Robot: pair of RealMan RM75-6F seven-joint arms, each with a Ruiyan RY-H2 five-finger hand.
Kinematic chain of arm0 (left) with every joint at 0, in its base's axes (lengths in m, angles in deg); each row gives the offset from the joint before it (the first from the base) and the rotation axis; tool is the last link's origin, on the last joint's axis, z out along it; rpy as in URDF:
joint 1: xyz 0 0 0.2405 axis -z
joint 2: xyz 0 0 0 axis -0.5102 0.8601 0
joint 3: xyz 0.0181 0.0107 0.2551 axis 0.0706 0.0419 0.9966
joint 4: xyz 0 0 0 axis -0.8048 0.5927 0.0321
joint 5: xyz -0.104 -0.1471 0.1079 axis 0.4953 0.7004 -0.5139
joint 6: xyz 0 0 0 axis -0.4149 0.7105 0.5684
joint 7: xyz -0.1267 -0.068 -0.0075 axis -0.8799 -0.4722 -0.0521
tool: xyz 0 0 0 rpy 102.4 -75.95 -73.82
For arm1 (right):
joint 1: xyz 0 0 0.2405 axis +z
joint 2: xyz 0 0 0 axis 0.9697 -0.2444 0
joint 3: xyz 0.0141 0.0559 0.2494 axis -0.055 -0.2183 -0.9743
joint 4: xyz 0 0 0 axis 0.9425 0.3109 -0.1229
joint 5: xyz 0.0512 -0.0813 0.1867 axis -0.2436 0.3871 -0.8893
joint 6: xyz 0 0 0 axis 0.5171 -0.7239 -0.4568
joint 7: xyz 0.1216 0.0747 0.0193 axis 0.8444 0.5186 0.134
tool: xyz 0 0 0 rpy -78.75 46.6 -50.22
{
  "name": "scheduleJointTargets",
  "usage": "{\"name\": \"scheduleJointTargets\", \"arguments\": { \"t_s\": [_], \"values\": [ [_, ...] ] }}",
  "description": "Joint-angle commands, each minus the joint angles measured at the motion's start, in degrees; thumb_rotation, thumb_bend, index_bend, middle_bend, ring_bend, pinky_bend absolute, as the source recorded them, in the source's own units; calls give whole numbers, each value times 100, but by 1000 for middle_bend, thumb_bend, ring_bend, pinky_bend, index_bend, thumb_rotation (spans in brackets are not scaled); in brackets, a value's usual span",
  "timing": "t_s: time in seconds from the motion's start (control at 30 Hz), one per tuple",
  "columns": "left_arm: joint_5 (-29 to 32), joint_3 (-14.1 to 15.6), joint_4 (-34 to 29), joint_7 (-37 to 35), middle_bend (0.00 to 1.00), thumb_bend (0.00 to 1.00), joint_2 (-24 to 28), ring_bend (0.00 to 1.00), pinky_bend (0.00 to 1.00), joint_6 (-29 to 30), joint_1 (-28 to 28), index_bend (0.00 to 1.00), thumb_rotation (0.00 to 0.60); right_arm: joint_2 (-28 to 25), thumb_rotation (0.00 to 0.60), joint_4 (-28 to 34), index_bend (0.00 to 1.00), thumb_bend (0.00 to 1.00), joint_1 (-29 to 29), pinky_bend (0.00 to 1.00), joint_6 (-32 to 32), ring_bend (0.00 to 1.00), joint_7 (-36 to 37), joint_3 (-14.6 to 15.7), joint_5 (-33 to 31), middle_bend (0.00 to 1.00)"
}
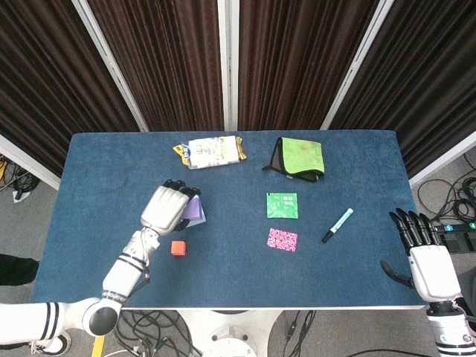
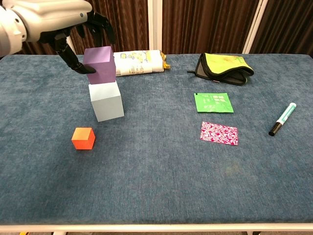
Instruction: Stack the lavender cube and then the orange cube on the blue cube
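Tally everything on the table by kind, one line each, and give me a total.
Cubes: 3 (lavender cube, blue cube, orange cube)
Flat packets: 2 (green packet, pink patterned packet)
Snack bag: 1
Green pouch: 1
Marker: 1
Total: 8

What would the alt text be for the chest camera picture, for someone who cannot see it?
The robot's left hand holds a lavender cube right above a pale blue cube on a blue table. An orange cube sits nearby, with a marker and two small packets to the right.
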Motion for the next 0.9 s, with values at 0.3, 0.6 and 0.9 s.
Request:
{"name": "scheduleJointTargets", "arguments": {
  "t_s": [0.3,0.6,0.9],
  "values": [
    [1303,-188,795,496,566,305,-746,283,300,393,691,363,600,-39,600,5,23,130,17,0,26,0,70,-18,-30,49],
    [1496,-39,1081,384,566,306,-790,288,298,298,831,363,600,-44,600,9,23,131,25,0,47,0,71,-25,-60,49],
    [1726,-35,801,390,566,306,-780,288,298,575,898,364,600,-28,600,13,23,130,19,0,39,0,19,-1,-18,49]
  ]
}}
